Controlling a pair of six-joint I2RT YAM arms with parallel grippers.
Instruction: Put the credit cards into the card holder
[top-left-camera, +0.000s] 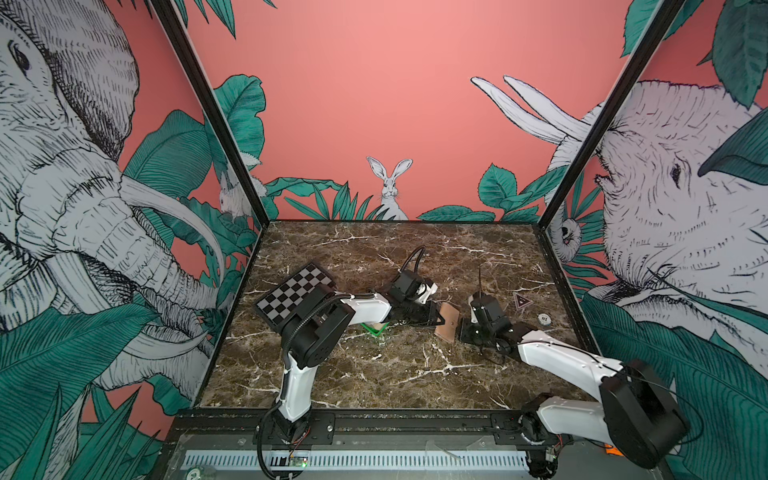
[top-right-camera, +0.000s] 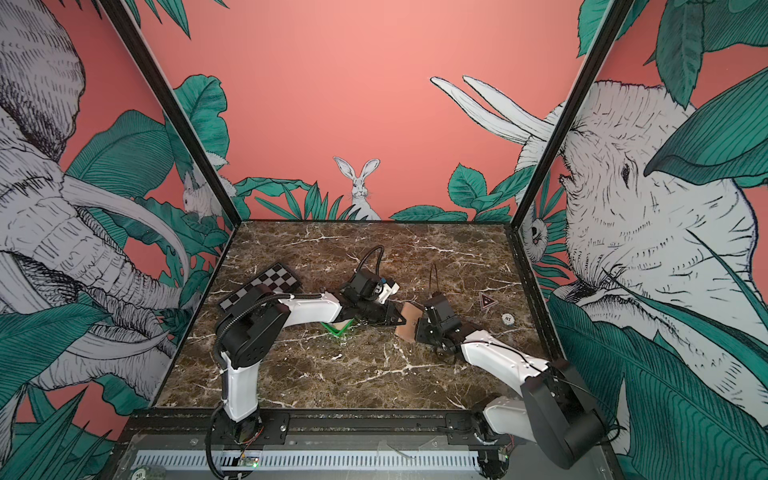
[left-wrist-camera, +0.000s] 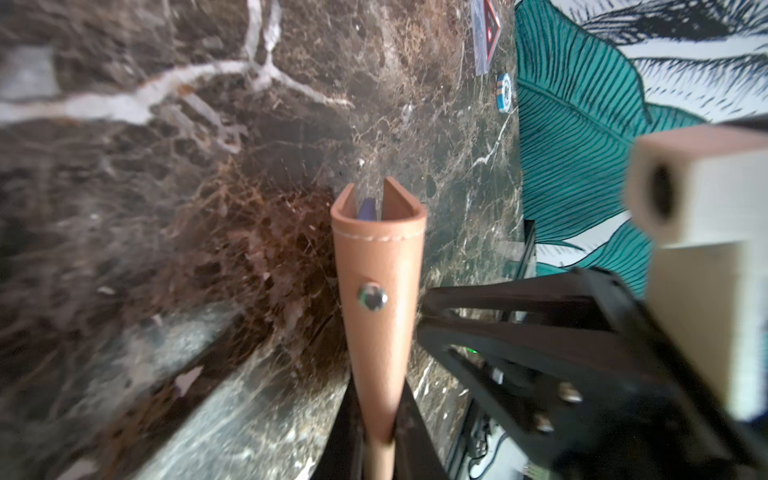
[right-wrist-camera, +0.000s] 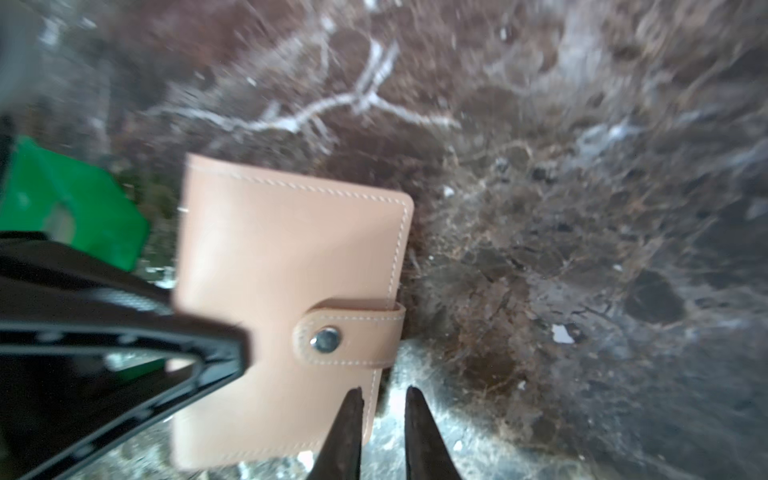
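Near the middle of the marble table (top-left-camera: 374, 374), the card holder (top-left-camera: 448, 322) sits snapped closed and raised off the surface, pinched at its left edge by the left gripper (left-wrist-camera: 380, 449), whose jaws are narrow on the leather. The right gripper (right-wrist-camera: 382, 399) stands just beside the right edge, jaws slightly parted and holding nothing. To open it well, the right gripper should catch the snap tab (right-wrist-camera: 353, 336) while the left stays firm. Cards appear to lie in the green tray (top-left-camera: 376, 328), mostly hidden.

Counter (top-left-camera: 374, 374): dark brown marble, white veins. On it: checkered board (top-left-camera: 296, 296), green tray (top-left-camera: 374, 328), triangular sticker (top-left-camera: 524, 300), round chip (top-left-camera: 543, 318).
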